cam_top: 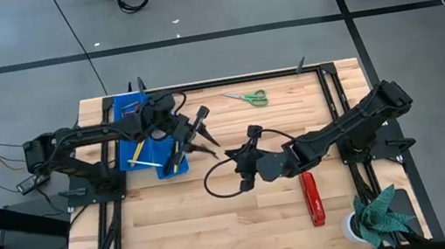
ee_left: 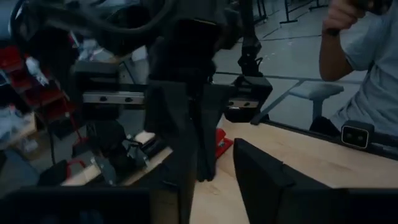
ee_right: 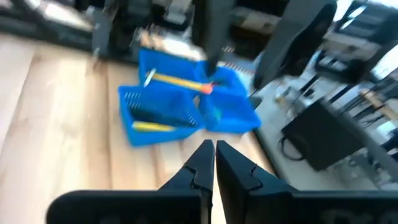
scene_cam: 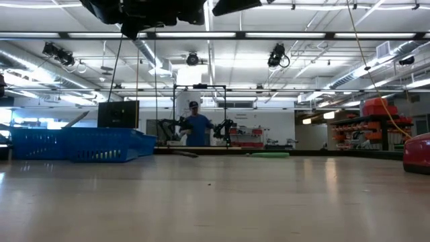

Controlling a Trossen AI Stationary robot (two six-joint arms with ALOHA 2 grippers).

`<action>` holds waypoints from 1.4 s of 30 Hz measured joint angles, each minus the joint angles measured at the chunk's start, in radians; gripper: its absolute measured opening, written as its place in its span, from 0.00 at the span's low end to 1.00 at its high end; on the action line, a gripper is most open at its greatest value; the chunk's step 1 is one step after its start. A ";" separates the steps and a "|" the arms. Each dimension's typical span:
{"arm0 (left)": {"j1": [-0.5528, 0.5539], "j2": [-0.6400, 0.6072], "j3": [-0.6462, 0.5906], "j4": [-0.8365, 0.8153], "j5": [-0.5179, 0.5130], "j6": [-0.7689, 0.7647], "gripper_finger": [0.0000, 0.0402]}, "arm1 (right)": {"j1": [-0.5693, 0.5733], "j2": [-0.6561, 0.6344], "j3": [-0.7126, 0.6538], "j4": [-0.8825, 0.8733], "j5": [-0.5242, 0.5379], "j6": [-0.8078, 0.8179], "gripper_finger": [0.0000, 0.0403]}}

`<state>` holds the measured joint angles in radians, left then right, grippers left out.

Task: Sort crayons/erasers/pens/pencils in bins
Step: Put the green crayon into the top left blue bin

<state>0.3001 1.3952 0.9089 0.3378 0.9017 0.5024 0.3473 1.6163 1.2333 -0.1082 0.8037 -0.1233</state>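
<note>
High view puts the left gripper (cam_top: 197, 133) just right of the blue bins (cam_top: 136, 124), in the upper-left part of the table, its fingers partly open and pointing toward the middle. I cannot make out anything held between them, and the left wrist view shows the two dark fingers (ee_left: 186, 143) a little apart with only bare gap. The right gripper (cam_top: 241, 159) sits near the table's centre; in the right wrist view its fingers (ee_right: 199, 163) are pressed together and carry nothing. The bins cluster at the left, with a yellow pencil (cam_top: 144, 163) lying in one of them — another, orange-tipped, shows in the right wrist view. A pair of scissors (cam_top: 247, 97) lies toward the upper middle and a red stapler (cam_top: 312, 199) at the lower right. No loose pens, crayons or erasers show on the boards, but the scissors are still out. The next move likely calls for reaching for the scissors with the right gripper.
</note>
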 joint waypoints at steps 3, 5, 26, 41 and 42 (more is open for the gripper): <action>0.030 -0.015 0.000 -0.010 0.000 -0.080 0.23 | -0.010 0.000 0.001 -0.098 -0.039 0.069 0.06; 0.060 -0.045 0.000 -0.009 0.000 -0.136 0.19 | -0.036 0.000 0.001 -0.153 -0.114 0.135 0.06; 0.587 -0.257 0.000 -0.564 -0.067 0.028 0.09 | -0.540 0.338 0.087 -0.171 -0.682 0.319 0.27; 0.672 -0.204 0.000 -0.710 0.035 0.093 0.04 | -0.643 0.463 0.152 -0.339 -0.746 0.338 0.23; 0.672 -0.203 0.000 -0.712 0.036 0.093 0.04 | -0.641 0.463 0.152 -0.341 -0.746 0.336 0.23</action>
<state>0.9722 1.1923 0.9089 -0.3740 0.9378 0.5949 -0.2939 2.0796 1.3853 -0.4490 0.0576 0.2124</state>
